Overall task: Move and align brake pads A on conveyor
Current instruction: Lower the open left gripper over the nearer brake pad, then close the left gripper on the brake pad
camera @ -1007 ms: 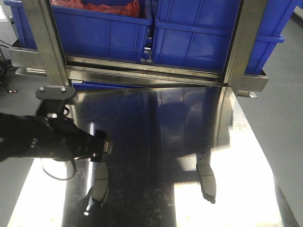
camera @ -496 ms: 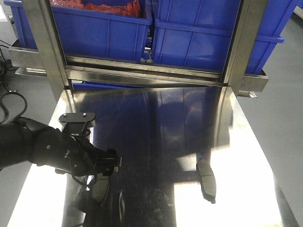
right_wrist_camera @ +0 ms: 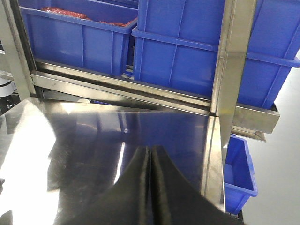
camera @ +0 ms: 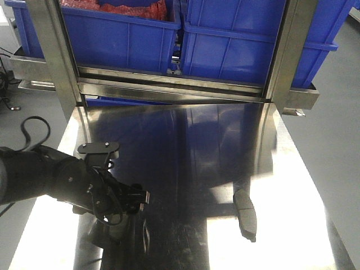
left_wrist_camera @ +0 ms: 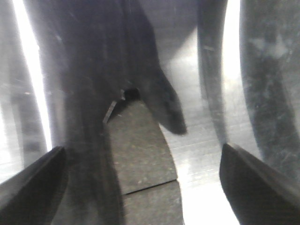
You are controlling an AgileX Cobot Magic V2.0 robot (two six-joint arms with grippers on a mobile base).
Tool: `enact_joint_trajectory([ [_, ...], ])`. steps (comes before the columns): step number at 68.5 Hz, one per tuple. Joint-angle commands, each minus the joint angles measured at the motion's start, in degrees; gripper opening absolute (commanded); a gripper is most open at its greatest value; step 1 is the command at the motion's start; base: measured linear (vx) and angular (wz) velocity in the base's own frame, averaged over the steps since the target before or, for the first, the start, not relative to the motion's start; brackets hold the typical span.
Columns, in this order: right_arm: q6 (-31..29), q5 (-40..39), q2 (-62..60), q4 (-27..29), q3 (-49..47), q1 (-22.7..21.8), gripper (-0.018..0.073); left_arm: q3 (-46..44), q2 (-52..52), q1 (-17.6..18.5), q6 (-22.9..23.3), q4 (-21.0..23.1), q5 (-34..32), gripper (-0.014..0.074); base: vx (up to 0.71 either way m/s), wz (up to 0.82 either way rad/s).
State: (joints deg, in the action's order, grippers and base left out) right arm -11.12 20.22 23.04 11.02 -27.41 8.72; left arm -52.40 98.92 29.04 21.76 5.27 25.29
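Left wrist-mounted view shows the left tool (left_wrist_camera: 140,187) spread wide, one dark fingertip (left_wrist_camera: 30,185) at the lower left corner and the other at the lower right. Between them lies a brake pad (left_wrist_camera: 140,154), flat on the shiny steel bench (left_wrist_camera: 201,154), its thin groove running across it near the bottom edge. We see bare gaps on both sides, so neither fingertip touches the pad. A dark blurred reflection crosses the steel just above it.

From the front-facing view, we find the left tool (camera: 139,198) low over the near left part of the bench (camera: 197,146), on the end of a black arm reaching in from the left. The pad beneath it is lost in the arm and its shadow, and we cannot make it out there. A second brake pad (camera: 246,215) lies well apart on the near right side, lengthwise toward the camera, with nothing touching it.

On the right wrist view, the right tool (right_wrist_camera: 150,157) has its two black fingers pressed together with nothing between them, above the bench (right_wrist_camera: 84,140). Blue bins (camera: 129,39) stand behind a steel frame (camera: 289,50) at the far edge.
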Motion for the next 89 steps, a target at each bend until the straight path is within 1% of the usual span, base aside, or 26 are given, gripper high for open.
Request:
enact_joint_trajectory([
  [1, -0.37, -4.34, 0.55, 0.06, -1.58, -0.19, -0.001, -1.43, -1.01, 1.04, 1.18, 0.62, -2.21, 0.0606, 0.0, 0.0],
  [12, -0.37, -4.34, 0.55, 0.06, -1.58, -0.19, -0.001, -1.48, -0.29, 1.32, 1.98, 0.18, -1.7, 0.0597, 0.0, 0.0],
  [22, -0.37, -4.34, 0.55, 0.06, -1.58, -0.19, -0.001, -1.48, -0.29, 1.32, 2.02, 0.12, -0.7, 0.0546, 0.0, 0.0],
  [28, -0.37, -4.34, 0.55, 0.06, -1.58, -0.19, -0.001, -1.48, -0.29, 1.32, 2.44, 0.12, 0.02, 0.0487, 0.0, 0.0],
  [37, -0.37, -4.34, 0.55, 0.06, -1.58, -0.19, -0.001, -1.48, -0.29, 1.32, 2.86, -0.38, 1.14, 0.0362, 0.0, 0.0],
  [45, -0.37, -4.34, 0.55, 0.06, -1.58, -0.19, -0.001, -1.48, -0.29, 1.32, 3.3, -0.96, 1.41, 0.0268, 0.0, 0.0],
  [54, -0.37, -4.34, 0.55, 0.06, -1.58, -0.19, -0.001, -1.48, -0.29, 1.32, 3.3, -0.96, 1.6, 0.0176, 0.0, 0.0],
  [61, -0.37, -4.34, 0.55, 0.06, -1.58, -0.19, -0.001, -1.48, -0.29, 1.32, 3.3, -0.96, 1.66, 0.0125, 0.0, 0.0],
  [75, -0.37, -4.34, 0.55, 0.06, -1.58, -0.19, -0.001, -1.48, -0.61, 1.32, 3.3, -0.96, 0.9, 0.006, 0.0, 0.0],
  [89, -0.37, -4.34, 0.55, 0.06, -1.58, -0.19, -0.001, -1.48, -0.67, 1.32, 3.25, -0.96, 0.27, 0.005, 0.0, 0.0],
])
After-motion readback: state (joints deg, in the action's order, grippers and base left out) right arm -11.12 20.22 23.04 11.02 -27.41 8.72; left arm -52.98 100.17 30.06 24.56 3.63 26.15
